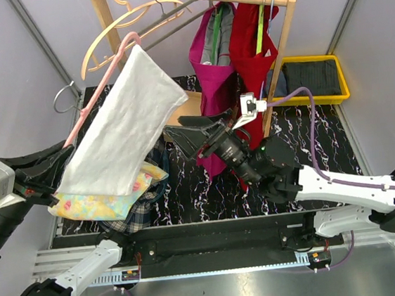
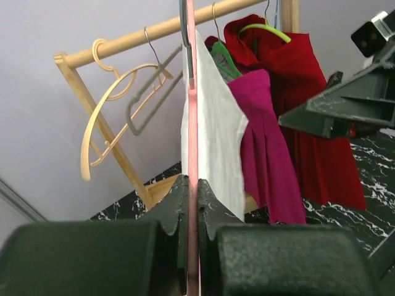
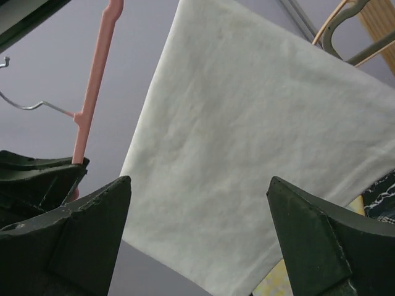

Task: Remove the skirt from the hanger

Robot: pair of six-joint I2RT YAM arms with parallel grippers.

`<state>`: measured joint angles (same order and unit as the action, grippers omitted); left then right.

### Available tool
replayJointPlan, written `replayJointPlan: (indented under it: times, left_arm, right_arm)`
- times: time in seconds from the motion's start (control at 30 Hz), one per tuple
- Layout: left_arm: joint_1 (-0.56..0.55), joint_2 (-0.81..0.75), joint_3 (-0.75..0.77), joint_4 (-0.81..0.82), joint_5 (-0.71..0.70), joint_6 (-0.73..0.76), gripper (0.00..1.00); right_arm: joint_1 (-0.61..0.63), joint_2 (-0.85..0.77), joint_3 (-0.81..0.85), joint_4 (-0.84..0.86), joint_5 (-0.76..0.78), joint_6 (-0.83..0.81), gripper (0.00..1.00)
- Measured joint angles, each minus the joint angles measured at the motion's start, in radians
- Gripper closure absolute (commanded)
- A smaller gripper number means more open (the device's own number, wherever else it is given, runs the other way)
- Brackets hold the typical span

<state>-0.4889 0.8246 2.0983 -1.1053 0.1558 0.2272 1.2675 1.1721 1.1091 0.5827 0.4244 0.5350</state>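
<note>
Mia: From the top, what's hard to see?
Sam: The white skirt (image 1: 121, 124) covers part of the pink hanger (image 1: 100, 91). The left gripper (image 1: 53, 169) reaches in from the left.
Mia: And its own camera?
Sam: Its jaws squeeze tight on the hanger's thin edge. The skirt hangs just above, off to one side.
Mia: The right camera?
Sam: The right gripper (image 3: 196, 191) is spread wide, looking up at the skirt, which is right in front. The skirt's edges are cut off.
</note>
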Motion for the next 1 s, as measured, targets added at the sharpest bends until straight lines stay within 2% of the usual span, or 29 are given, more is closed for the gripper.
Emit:
replayJointPlan:
  times: [0.27,0.57,0.63,0.7,0.73,0.8,0.83,0.97,1.0]
  left_arm:
    - [0.002,-0.004,0.039,-0.024,0.006,0.0,1.0]
    - [0.005,-0.019,0.056,-0.027,0.01,0.001,1.0]
    - [0.005,-0.019,0.055,-0.03,0.01,0.001,1.0]
    - [0.005,-0.02,0.052,-0.03,0.01,0.001,1.0]
    - [0.005,-0.02,0.05,-0.03,0.01,0.001,1.0]
    - [0.005,-0.023,0.041,-0.029,0.009,0.001,1.0]
    - [0.005,-0.024,0.037,-0.028,0.009,0.002,1.0]
    - [0.005,-0.029,0.012,-0.023,0.004,0.006,1.0]
    - [0.005,-0.03,0.006,-0.021,0.003,0.008,1.0]
  right_arm:
    - [-0.13,0.146,0.0,0.087,-0.123,0.158,0.0]
    - [-0.147,0.311,0.0,0.139,-0.216,0.26,0.0]
    - [-0.151,0.33,0.006,0.154,-0.233,0.274,0.05]
    - [-0.153,0.341,0.019,0.163,-0.248,0.285,0.13]
    - [-0.154,0.343,0.024,0.172,-0.256,0.29,0.27]
    - [-0.155,0.343,0.035,0.192,-0.27,0.3,0.42]
    - [-0.156,0.343,0.039,0.202,-0.275,0.305,0.6]
    - [-0.159,0.331,0.035,0.219,-0.288,0.331,0.92]
    - [-0.16,0.325,0.031,0.22,-0.288,0.334,0.93]
